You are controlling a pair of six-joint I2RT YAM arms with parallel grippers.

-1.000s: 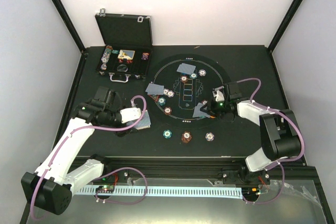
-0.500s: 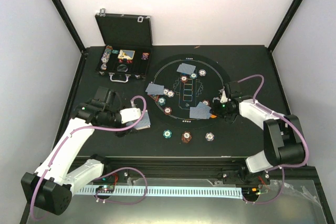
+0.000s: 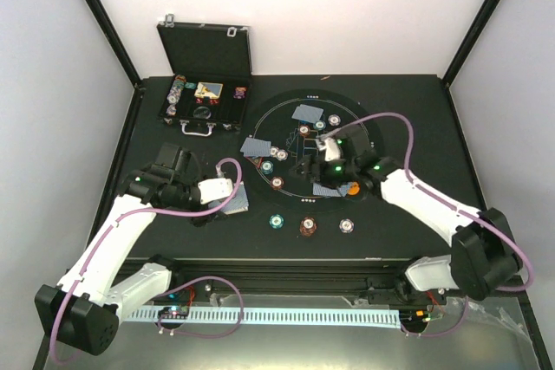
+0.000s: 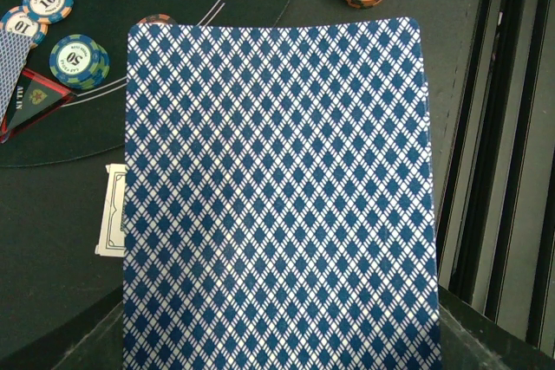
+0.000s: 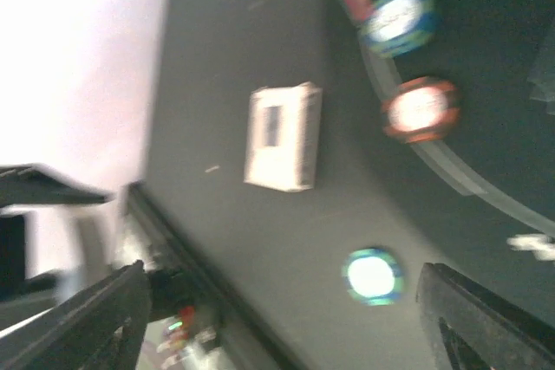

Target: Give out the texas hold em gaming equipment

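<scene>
Left tool [image 3: 227, 202] clamped on blue-backed cards [image 4: 277, 197], right tool [image 5: 282, 276] above round mat [image 3: 279, 119], jaws wide apart, nothing held.

**Even light, one blurred view**

From above the light is even, with soft shadows on the dark bench [image 3: 408, 101]. The left wrist view shows the card [image 4: 277, 197] sharply. The right wrist view is smeared; its chips [image 5: 371, 275] are fuzzy.

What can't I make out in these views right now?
Left wrist: the blue-backed card covers the middle of the frame, hiding what lies beneath.
Right wrist: motion blur, chips unreadable.
Top view: case contents too small; right arm covers part of the mat.
</scene>
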